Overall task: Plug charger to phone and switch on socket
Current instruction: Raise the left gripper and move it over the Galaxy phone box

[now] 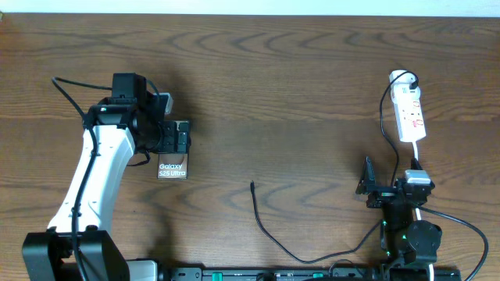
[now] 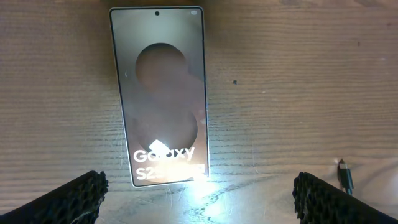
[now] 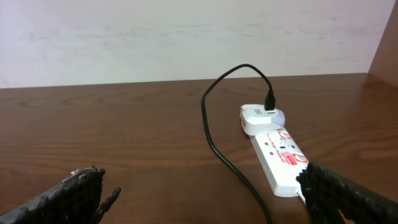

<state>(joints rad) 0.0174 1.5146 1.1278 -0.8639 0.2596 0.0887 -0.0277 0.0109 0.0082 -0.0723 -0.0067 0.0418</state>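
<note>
The phone (image 1: 173,167) lies flat on the table at the left, its "Galaxy S25 Ultra" lettering showing; it lies left of centre in the left wrist view (image 2: 160,93). My left gripper (image 1: 173,137) hovers above it, open and empty, fingers wide apart (image 2: 199,198). The charger cable (image 1: 269,232) curls across the table's front middle, its plug tip (image 1: 251,185) free on the wood, also at the left wrist view's right edge (image 2: 344,176). The white socket strip (image 1: 408,114) lies at the far right (image 3: 278,157). My right gripper (image 1: 376,191) is open and empty near the front, short of the strip (image 3: 202,193).
A white plug (image 3: 258,117) with a black cord (image 3: 217,149) sits in the strip's far end. The wooden table (image 1: 297,86) meets a pale wall at the back. The arm bases stand along the front edge.
</note>
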